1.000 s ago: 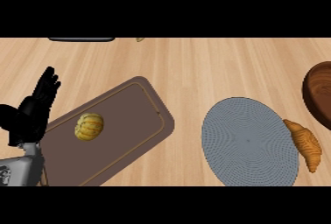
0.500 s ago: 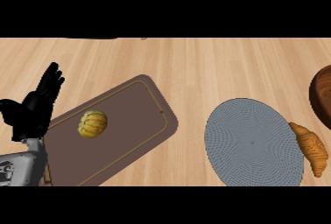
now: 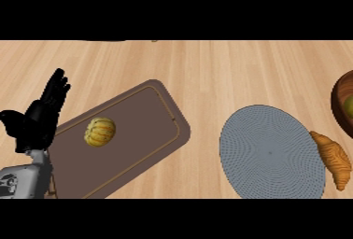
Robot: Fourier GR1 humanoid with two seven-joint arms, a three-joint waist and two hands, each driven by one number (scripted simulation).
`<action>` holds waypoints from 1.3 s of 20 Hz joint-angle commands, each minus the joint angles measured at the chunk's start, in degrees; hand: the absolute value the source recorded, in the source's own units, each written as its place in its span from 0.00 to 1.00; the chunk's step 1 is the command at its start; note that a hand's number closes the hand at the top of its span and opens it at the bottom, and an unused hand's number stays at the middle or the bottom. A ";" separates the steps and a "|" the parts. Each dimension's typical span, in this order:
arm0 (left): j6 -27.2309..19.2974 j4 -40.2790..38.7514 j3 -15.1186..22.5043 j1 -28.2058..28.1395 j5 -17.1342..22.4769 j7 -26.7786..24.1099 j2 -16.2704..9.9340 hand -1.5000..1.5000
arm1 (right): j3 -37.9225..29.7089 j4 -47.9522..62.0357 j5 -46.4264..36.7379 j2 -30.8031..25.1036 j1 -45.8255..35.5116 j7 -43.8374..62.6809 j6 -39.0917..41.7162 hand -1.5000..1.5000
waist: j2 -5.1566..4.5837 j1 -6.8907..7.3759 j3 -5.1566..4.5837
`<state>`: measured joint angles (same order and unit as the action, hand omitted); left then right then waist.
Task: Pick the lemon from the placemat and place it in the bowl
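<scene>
Left hand: the left hand [image 3: 38,119] stands at the view's left edge, on a grey forearm that comes up from the lower left corner; its fingers [image 3: 55,91] are straight and point up and slightly right, the thumb juts out to the left, and it holds nothing.
Hand and mat: the hand overlaps the left edge of the brown placemat [image 3: 138,135], just left of the fruit, apart from it.
Lemon: the yellow, ribbed lemon [image 3: 99,131] lies on the placemat's left half.
Bowl: the dark wooden bowl [image 3: 340,103] is cut by the right edge, well apart from the lemon.
Grey mat: a round grey mat [image 3: 271,151] lies between placemat and bowl.
Croissant: a croissant [image 3: 332,158] lies along the grey mat's right rim.
</scene>
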<state>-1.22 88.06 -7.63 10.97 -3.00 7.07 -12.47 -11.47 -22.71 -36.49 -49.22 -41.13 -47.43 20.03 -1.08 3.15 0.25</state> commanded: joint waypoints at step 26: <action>-0.56 0.65 -1.50 -0.64 0.82 0.22 0.00 0.50 | -21.39 13.98 27.92 -13.24 -3.90 16.32 37.85 0.00 | -0.47 -1.21 0.91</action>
<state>-1.66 88.78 -8.64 10.64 -2.38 7.50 -12.35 -31.12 -9.24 -10.82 -61.04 -45.28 -25.16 45.19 -1.73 1.93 1.13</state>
